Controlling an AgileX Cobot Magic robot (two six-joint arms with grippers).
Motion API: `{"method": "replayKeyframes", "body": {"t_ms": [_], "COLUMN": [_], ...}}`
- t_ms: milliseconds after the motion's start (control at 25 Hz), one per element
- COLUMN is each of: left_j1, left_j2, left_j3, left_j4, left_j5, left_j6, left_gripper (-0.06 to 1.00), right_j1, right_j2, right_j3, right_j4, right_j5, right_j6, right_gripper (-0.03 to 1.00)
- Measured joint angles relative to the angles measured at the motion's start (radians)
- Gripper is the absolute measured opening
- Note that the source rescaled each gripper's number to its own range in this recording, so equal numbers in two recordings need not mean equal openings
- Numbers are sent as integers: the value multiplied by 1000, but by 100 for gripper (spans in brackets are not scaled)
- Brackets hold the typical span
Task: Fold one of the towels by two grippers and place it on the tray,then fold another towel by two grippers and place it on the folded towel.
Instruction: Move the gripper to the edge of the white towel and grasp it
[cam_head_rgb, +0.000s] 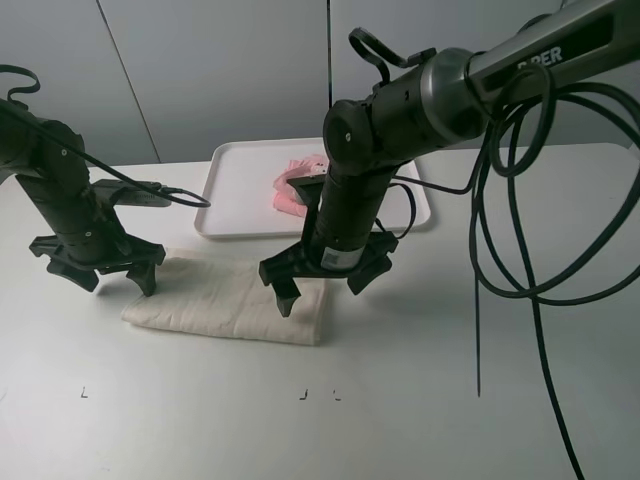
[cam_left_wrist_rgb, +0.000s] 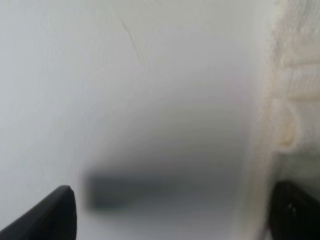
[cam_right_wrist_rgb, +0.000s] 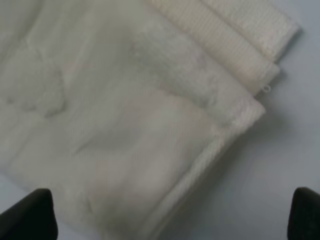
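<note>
The cream-white towel (cam_head_rgb: 215, 295) lies on the table in front of the tray (cam_head_rgb: 235, 190), doubled over, with stacked hem layers showing in the right wrist view (cam_right_wrist_rgb: 125, 125). The pink folded towel (cam_head_rgb: 293, 187) rests on the tray, partly hidden behind the right arm. My left gripper (cam_head_rgb: 115, 282) hangs open at the cream towel's left end. In the left wrist view (cam_left_wrist_rgb: 170, 215) one finger (cam_left_wrist_rgb: 295, 210) is over the towel's edge (cam_left_wrist_rgb: 295, 100) and the other over bare table. My right gripper (cam_head_rgb: 322, 290) is open just above the towel's right end (cam_right_wrist_rgb: 167, 215), nothing between its fingers.
Black cables (cam_head_rgb: 520, 200) loop down from the right arm over the right side of the table. A cable from the left arm (cam_head_rgb: 170, 195) reaches toward the tray's left rim. Small dark marks (cam_head_rgb: 303, 395) sit near the table's front.
</note>
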Motion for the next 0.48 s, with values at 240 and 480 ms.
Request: {"method": "replayKeyframes", "body": {"t_ms": [240, 480], "left_j1": [0, 0], "left_j2": [0, 0], "left_j3": [0, 0], "left_j4": [0, 2], "left_j5": [2, 2], "left_j6": [-2, -4], "left_gripper": [100, 100], "right_j1": [0, 0], "right_j2": [27, 47], "right_j3": [0, 0], "right_j4": [50, 83], "right_j5": [-28, -54], "right_j6": [-2, -9], "right_gripper": [100, 100]}}
